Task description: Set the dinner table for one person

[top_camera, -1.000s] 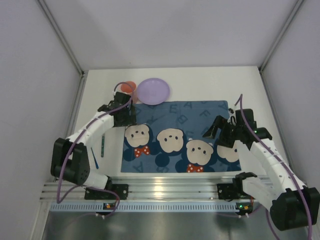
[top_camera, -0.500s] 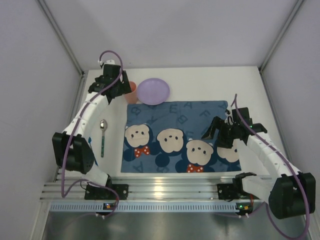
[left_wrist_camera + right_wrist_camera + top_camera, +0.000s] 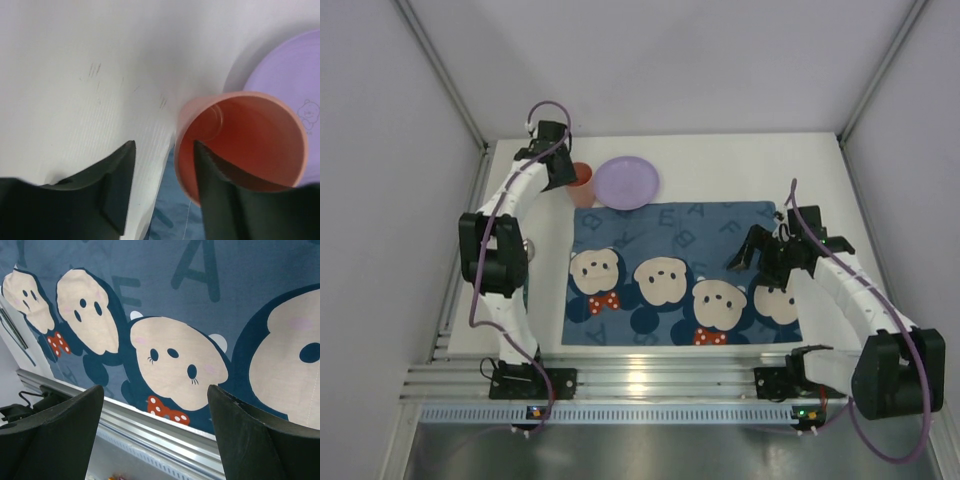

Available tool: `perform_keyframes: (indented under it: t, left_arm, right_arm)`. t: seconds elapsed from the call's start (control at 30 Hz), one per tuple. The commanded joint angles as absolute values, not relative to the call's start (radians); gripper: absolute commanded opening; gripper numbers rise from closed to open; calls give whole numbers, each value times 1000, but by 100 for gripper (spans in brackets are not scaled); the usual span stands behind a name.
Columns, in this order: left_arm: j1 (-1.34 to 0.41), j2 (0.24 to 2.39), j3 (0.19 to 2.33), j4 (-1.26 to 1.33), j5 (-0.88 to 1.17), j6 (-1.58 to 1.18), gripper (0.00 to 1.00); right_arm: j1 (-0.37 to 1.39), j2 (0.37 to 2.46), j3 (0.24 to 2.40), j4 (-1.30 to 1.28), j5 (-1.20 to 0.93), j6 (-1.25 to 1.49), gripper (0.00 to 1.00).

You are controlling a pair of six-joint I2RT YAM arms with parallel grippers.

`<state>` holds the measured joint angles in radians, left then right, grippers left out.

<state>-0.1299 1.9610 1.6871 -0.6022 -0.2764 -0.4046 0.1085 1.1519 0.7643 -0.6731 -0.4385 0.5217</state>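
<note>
Reading the top view first: the left gripper (image 3: 565,178) is at the far-left part of the dinner table (image 3: 740,160), on the orange cup (image 3: 583,177). The cup stands just beside the purple plate (image 3: 627,182), just beyond the far-left corner of the blue placemat (image 3: 680,225). The right gripper (image 3: 757,270) hovers over the placemat's right part, jaws spread, nothing in them. Left wrist view: jaws apart and straddling the cup's near wall, one finger inside, the other outside with bare table showing between it and the wall, so no pinch yet. Judged step: grasp the cup for the place setting. Done well, the jaws close squarely on the wall and the cup lifts straight up before travelling, since the plate's rim sits close on the cup's far side; touching or not, cannot tell. Right wrist view: spread fingers frame the mouse faces, with the aluminium rail (image 3: 160,432) just past the placemat's near edge. Open room lies over the placemat's middle; the enclosure wall (image 3: 400,200) crowds the left arm
</note>
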Motion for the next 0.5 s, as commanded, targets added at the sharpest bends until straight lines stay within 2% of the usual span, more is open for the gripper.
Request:
perform_keyframes:
  t: [0.0,0.07,0.1,0.2,0.23,0.47]
  left_arm:
    - [-106,1994,1767,-592,-230,-413,50]
    - [-98,2008,1798,-592,-206,-413,35]
    - [-98,2017,1818,-591,-203,-407,23]
    - [-98,2029,1857,-595,-172,-394,8]
    - [-98,2039,1894,-603,-166,-394,0]
    - [-135,1935,2005,-638,-143,-379,0]
  right_arm:
    - [83,1175,819,-640,-434,488,85]
    - [77,1187,824,-640,-434,485,84]
    - [75,1192,825,-640,-436,482,84]
    - [71,1206,825,-635,-434,480,84]
    - [72,1207,827,-638,-434,480,84]
    - [74,1175,972,-679,-417,497,84]
